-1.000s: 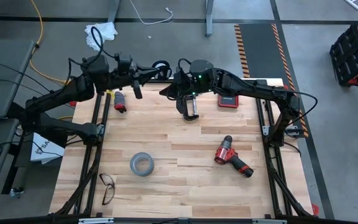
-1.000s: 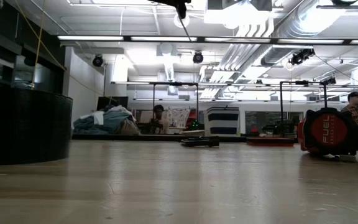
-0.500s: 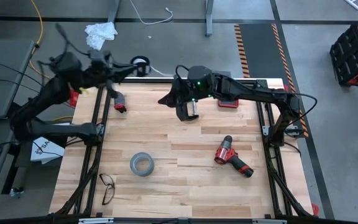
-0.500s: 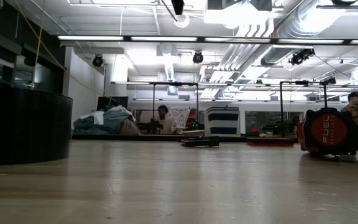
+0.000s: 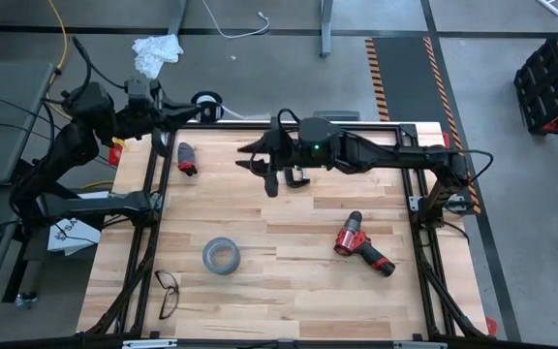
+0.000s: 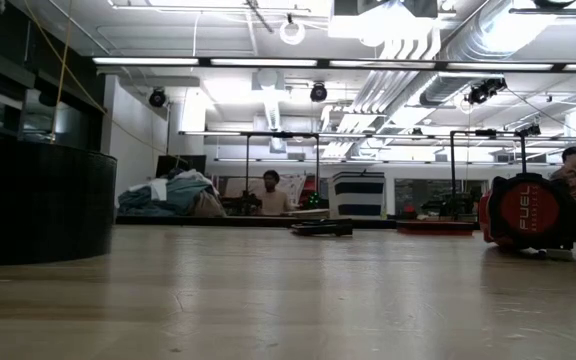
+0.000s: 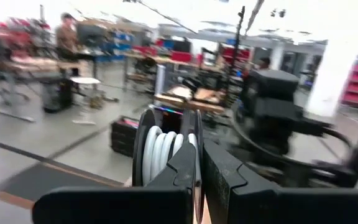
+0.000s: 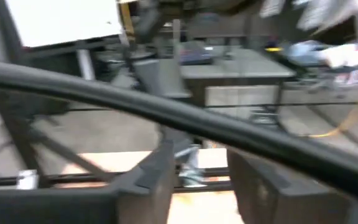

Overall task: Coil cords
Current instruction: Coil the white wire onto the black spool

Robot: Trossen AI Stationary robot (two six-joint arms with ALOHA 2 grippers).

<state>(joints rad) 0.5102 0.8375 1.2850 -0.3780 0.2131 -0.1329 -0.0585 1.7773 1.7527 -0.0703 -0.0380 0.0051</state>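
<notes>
Red round case [image 6: 530, 212], white "FUEL" lettering. Left tool [image 5: 201, 109] clamps white-corded black disc [image 7: 166, 155]; right tool [image 5: 271, 167] partly open, empty.

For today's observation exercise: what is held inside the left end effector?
The left end effector is shut on a round black disc wound with white cord. The disc's far side is hidden.

The table top [image 5: 289, 233] is of pale wood planks with a smooth, matt finish. The cords [image 7: 162, 152] look like white smooth plastic, wound on a black glossy disc. The grey tape roll [image 5: 220, 256] seems matt. The drill [image 5: 361, 246] has a red and black plastic body. The white rag [image 5: 157, 50] is crumpled cloth.
</notes>
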